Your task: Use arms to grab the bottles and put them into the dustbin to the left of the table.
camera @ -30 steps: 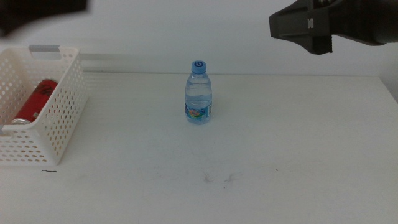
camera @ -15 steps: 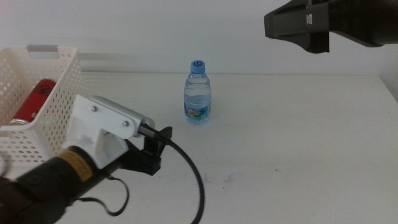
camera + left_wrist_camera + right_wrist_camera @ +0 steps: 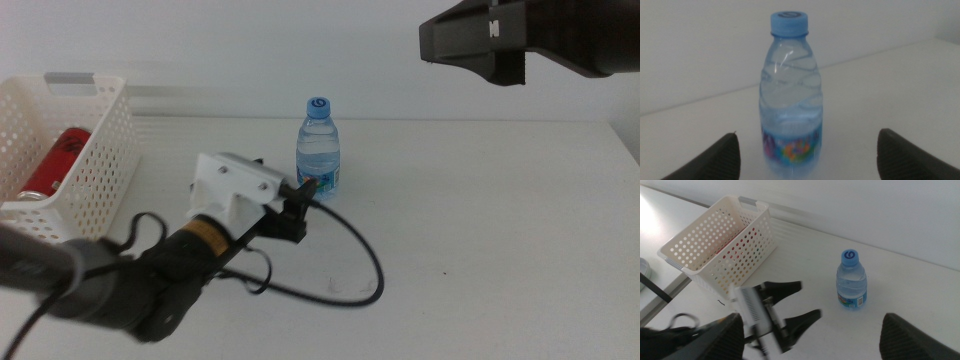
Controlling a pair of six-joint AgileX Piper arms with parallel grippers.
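A small clear water bottle with a blue cap stands upright at the middle of the table. My left gripper reaches in from the lower left, open, its jaws just short of the bottle. In the left wrist view the bottle stands centred between the two wide-apart fingers. A red can lies in the white dustbin at the left. My right gripper hangs high at the back right, open, with nothing between its fingers.
The left arm's black cable loops in the air in front of the bottle. The right wrist view shows the dustbin, the bottle and the left gripper from above. Faint dark marks dot the table's front.
The left arm has swung in from the lower left and brought its open gripper up to the bottle. The right gripper has drifted slightly to the left.
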